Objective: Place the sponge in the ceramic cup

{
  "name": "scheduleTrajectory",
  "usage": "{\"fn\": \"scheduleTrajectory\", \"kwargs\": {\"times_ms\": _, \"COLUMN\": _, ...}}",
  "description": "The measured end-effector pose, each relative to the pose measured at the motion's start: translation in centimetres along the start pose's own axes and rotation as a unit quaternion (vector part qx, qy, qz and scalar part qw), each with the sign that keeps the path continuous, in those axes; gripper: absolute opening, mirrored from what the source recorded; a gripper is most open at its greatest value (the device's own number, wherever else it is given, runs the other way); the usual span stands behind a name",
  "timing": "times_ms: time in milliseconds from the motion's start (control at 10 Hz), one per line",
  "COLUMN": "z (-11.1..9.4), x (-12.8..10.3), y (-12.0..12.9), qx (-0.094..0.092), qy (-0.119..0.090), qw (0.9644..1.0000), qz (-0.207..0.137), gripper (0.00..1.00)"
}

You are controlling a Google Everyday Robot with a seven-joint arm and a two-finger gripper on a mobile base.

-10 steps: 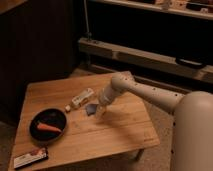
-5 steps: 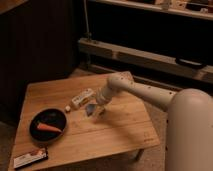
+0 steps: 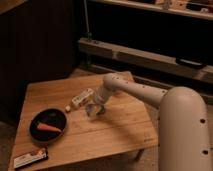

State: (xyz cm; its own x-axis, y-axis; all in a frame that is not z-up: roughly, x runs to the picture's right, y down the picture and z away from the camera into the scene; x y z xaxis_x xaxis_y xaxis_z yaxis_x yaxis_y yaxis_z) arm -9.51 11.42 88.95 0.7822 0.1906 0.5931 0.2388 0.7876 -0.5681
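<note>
Hanging low at frame centre, the claw (image 3: 94, 109) sits just right of the tube-like package (image 3: 81, 99) on the worktop (image 3: 117, 131), its grip impossible to tell.

Wooden desk (image 3: 115, 135), lower left of frame. On it: black pan (image 3: 52, 119) left, flat packet (image 3: 30, 157) bottom-left corner, tube package (image 3: 82, 98) and ceramic cup (image 3: 89, 112) centre. End effector (image 3: 96, 108) low beside cup.

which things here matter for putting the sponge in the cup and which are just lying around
Job: small pale ceramic cup; end effector right at the cup; blue sponge, right under the end effector.
Lying about: black round pan with orange carrot; white-and-tan tube package; flat packet, front-left corner.
</note>
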Motion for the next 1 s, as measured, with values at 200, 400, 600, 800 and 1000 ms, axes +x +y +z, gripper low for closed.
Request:
{"fn": "scheduleTrajectory", "kwargs": {"times_ms": 200, "z": 0.7, "x": 0.6, "y": 0.3, "qx": -0.008, "qy": 0.008, "qw": 0.9999, "qz": 0.004, "gripper": 0.71}}
{"fn": "scheduleTrajectory", "kwargs": {"times_ms": 400, "z": 1.0, "x": 1.4, "y": 0.7, "qx": -0.016, "qy": 0.016, "qw": 0.9997, "qz": 0.007, "gripper": 0.54}}
{"fn": "scheduleTrajectory", "kwargs": {"times_ms": 600, "z": 0.9, "x": 1.4, "y": 0.7, "qx": -0.018, "qy": 0.018, "qw": 0.9996, "qz": 0.008, "gripper": 0.31}}
{"fn": "scheduleTrajectory", "kwargs": {"times_ms": 800, "z": 0.0, "x": 0.6, "y": 0.4, "qx": -0.009, "qy": -0.002, "qw": 0.9999, "qz": 0.014, "gripper": 0.12}}
{"fn": "scheduleTrajectory", "kwargs": {"times_ms": 1000, "z": -3.4, "x": -1.4, "y": -0.8, "qx": 0.031, "qy": -0.068, "qw": 0.9969, "qz": 0.025, "gripper": 0.00}}
